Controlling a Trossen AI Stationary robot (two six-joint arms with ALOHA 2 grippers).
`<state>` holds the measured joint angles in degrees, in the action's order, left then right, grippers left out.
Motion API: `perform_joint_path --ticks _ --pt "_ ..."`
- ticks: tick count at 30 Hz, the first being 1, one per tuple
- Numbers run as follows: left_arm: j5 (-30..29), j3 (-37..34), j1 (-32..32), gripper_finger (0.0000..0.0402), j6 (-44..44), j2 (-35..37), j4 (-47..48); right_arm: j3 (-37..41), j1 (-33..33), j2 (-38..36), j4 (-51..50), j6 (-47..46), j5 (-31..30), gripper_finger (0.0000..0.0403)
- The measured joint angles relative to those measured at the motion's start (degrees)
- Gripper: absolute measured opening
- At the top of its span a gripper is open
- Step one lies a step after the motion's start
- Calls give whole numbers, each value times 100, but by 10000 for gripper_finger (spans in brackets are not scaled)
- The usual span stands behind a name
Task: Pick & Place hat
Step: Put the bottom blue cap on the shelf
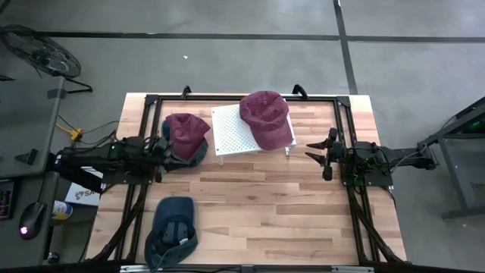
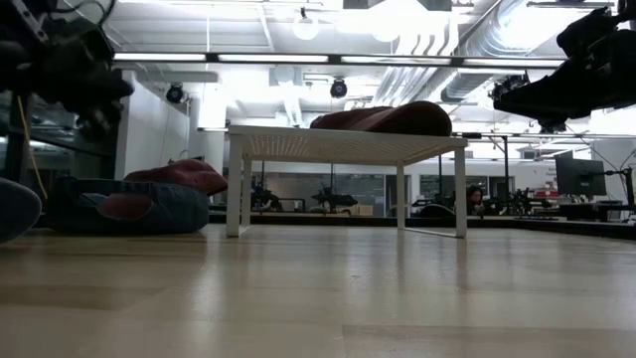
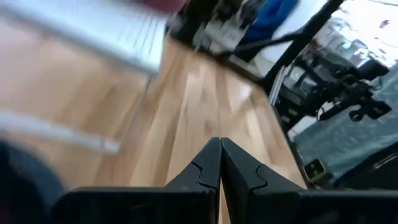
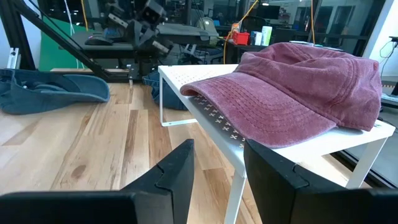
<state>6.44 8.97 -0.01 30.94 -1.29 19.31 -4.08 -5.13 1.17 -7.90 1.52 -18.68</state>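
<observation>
A maroon hat (image 1: 265, 117) (image 2: 383, 119) (image 4: 298, 87) lies crown up on the white perforated stand (image 1: 227, 133) (image 2: 338, 144). A second maroon hat (image 1: 186, 130) (image 2: 184, 177) rests on top of a blue hat (image 1: 198, 155) (image 2: 129, 207) left of the stand. My left gripper (image 1: 161, 148) (image 3: 221, 165) is shut and hovers above this stack's left side, touching nothing. My right gripper (image 1: 322, 152) (image 4: 217, 168) is open and raised, right of the stand, facing the hat's brim.
A dark blue hat (image 1: 173, 227) (image 4: 50, 90) lies by the near left corner of the table. Bare wood (image 1: 273, 205) stretches between the stand and the near edge. The black frame rails (image 1: 348, 136) run along both sides of the table.
</observation>
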Motion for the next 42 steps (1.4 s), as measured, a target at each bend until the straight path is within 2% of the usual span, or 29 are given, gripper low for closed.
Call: perform_joint_path --ticks 4,9,15,19,22,25,31,37,42 --pt "341 55 0 8 597 -317 513 0 0 0 -2 0 0 133" --pt "1158 88 0 27 1004 -972 908 0 0 0 0 1 0 133" --pt "1863 88 -23 116 948 -1758 936 0 0 0 0 1 0 133" --pt "2264 77 -314 182 438 -2318 747 0 0 0 0 2 0 133" --pt "2386 225 -559 210 379 -2691 700 0 0 0 0 0 0 133" --pt "2316 488 -850 217 612 -3073 810 0 0 0 0 0 0 133" --pt "2265 828 -1330 210 1860 -3627 1467 0 0 0 0 0 0 133" --pt "2257 822 -1554 202 2983 -3735 2032 1 0 0 0 0 0 133" --pt "2263 822 -1543 202 3376 -3735 2226 0 0 0 0 0 0 133"
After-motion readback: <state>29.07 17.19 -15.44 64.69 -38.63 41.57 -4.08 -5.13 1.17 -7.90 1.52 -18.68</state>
